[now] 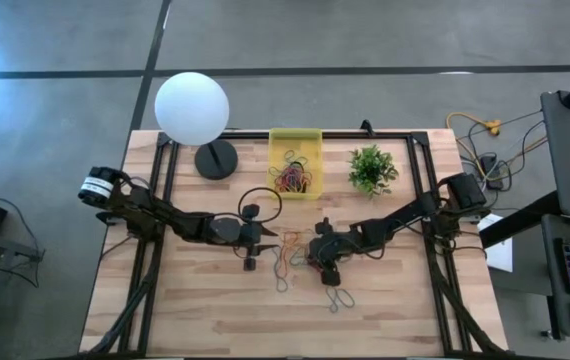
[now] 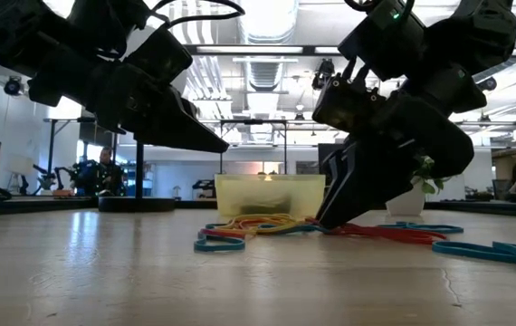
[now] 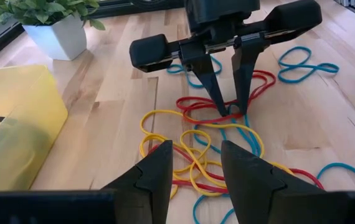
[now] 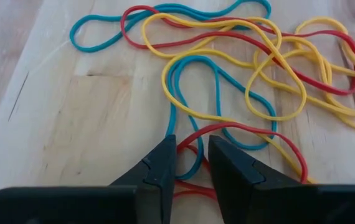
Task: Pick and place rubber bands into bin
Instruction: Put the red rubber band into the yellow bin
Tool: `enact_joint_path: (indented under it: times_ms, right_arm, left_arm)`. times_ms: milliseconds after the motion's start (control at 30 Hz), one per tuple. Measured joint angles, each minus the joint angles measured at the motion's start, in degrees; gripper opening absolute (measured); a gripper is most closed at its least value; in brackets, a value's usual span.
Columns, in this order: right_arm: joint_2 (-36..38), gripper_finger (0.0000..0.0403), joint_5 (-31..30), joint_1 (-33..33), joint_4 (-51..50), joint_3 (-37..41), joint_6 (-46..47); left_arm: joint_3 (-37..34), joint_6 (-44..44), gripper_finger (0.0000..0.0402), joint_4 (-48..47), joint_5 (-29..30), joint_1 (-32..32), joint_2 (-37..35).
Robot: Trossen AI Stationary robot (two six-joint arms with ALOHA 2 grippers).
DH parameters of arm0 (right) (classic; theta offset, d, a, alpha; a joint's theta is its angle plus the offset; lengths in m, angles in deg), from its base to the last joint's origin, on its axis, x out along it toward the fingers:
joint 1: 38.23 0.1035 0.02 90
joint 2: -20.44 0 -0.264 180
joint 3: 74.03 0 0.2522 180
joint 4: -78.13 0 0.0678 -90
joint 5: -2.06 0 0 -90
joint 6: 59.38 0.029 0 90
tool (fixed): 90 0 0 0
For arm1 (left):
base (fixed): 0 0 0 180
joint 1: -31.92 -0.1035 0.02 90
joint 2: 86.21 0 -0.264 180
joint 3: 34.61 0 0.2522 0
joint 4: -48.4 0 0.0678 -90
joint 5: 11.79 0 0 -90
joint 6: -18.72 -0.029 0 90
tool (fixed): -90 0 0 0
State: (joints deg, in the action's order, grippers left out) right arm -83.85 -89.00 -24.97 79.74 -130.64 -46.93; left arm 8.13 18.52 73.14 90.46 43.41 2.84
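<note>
While pinching at rubber bands [image 3: 215,134] mid-frame, right claw [image 3: 228,107] narrowly parted, nothing visibly gripped | next: close, lift, carry to bin [image 1: 295,140] at upper centre | left claw [image 3: 193,165] open, idle beside pile

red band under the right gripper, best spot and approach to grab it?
Take the red band at the curved bit of loop lying between the right gripper fingers, coming straight down from above. It lies flat on the table, so only a pinch with the fingertips at the wood catches it. Blue and yellow bands cross close by, so one may well come up with it.
</note>
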Motion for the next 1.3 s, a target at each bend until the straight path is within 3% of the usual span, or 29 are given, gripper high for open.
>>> enact_joint_path:
  times_ms: [567, 1300]
  right_arm:
    - [0.04, 0.0070, -0.01, -0.04, 2.16, 0.00, -6.06]
    - [0.09, 0.0089, -0.53, -3.18, 1.43, 0.00, -6.02]
  left_arm:
    - [0.02, 0.00, 0.0121, 0.04, 0.00, 0.01, 0.00]
    - [-0.13, 0.00, 0.0121, 0.02, 0.00, 0.00, 0.00]
